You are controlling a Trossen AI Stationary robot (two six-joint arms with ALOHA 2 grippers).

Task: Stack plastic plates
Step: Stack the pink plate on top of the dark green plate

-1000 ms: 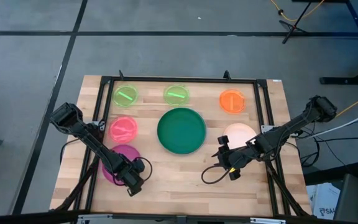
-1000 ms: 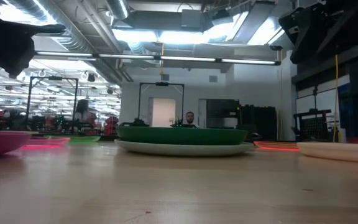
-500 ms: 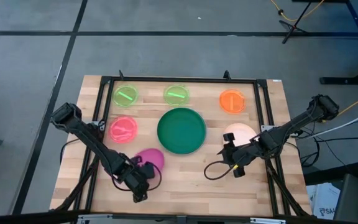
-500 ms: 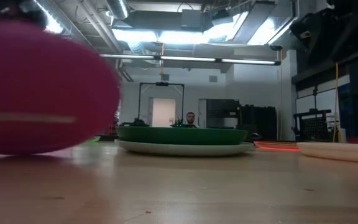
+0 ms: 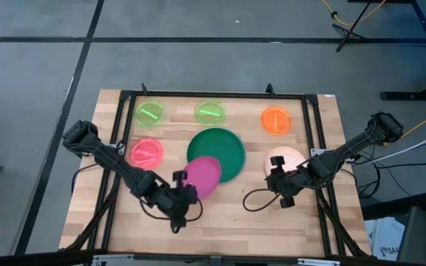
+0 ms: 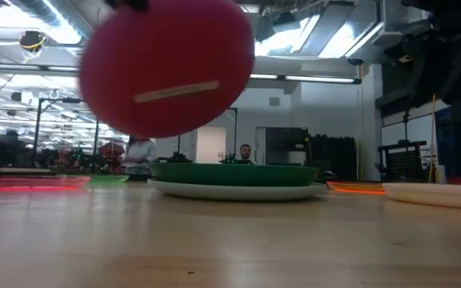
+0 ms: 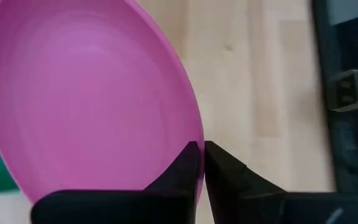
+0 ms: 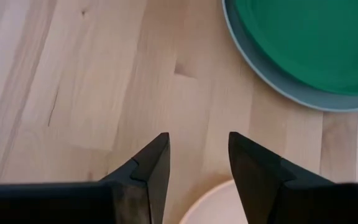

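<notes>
My left gripper [image 5: 185,185] [image 7: 200,144] is shut on the medium magenta plate [image 5: 203,176] [image 6: 166,64], which hangs in the air over the near-left rim of the large dark green plate [image 5: 216,151] [image 6: 234,172]. The green plate sits inside a light blue plate [image 8: 272,81] that rests on the table. My right gripper [image 5: 274,185] [image 8: 197,135] is open, well above the wood at the near-left edge of the peach plate [image 5: 285,157] [image 8: 219,208]. It does not touch that plate. My left gripper pinches the magenta plate's rim [image 7: 194,124] between its two fingers, one on the plate's inner face and one on its underside. The fingers come from the table's near-left side. The plate is lifted clear and tilted, its underside facing the low view.
Along the far side lie two lime green plates [image 5: 149,114] [image 5: 210,112] and an orange plate [image 5: 276,120]. A pink-red plate [image 5: 147,154] lies at the left. A dark frame [image 5: 213,94] borders the wooden table. Bare wood spans the near side.
My left gripper has lifted the magenta plate off the table's near-left part and carried it up, rightward and toward the green plate, tipping it on the way. My right gripper has edged slightly toward the table's right, staying open by the peach plate.
</notes>
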